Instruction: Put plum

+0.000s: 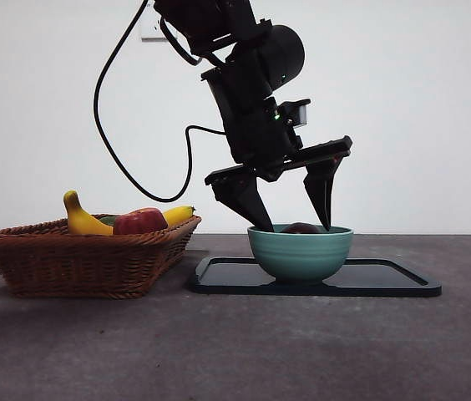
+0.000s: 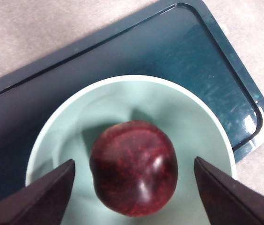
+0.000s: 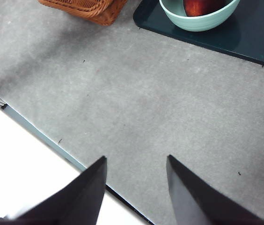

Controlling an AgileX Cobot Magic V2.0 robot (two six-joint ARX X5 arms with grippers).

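The dark maroon plum [image 2: 134, 167] lies inside the pale green bowl [image 2: 202, 122], which stands on a dark tray [image 2: 169, 56]. My left gripper [image 2: 134, 187] hangs open just above the bowl, a jaw on each side of the plum and neither touching it. Seen from the front, that gripper [image 1: 294, 221] comes down from above with its tips at the bowl [image 1: 300, 253] rim, and only the top of the plum [image 1: 301, 227] shows. My right gripper [image 3: 136, 166] is open over bare table, away from the bowl [image 3: 193, 21] and holding nothing.
A wicker basket [image 1: 85, 259] left of the tray [image 1: 386, 280] holds a banana [image 1: 81, 219] and a red apple [image 1: 139, 221]. The basket's corner [image 3: 87, 8] shows in the right wrist view, as does the table's edge [image 3: 43, 136] near the right gripper.
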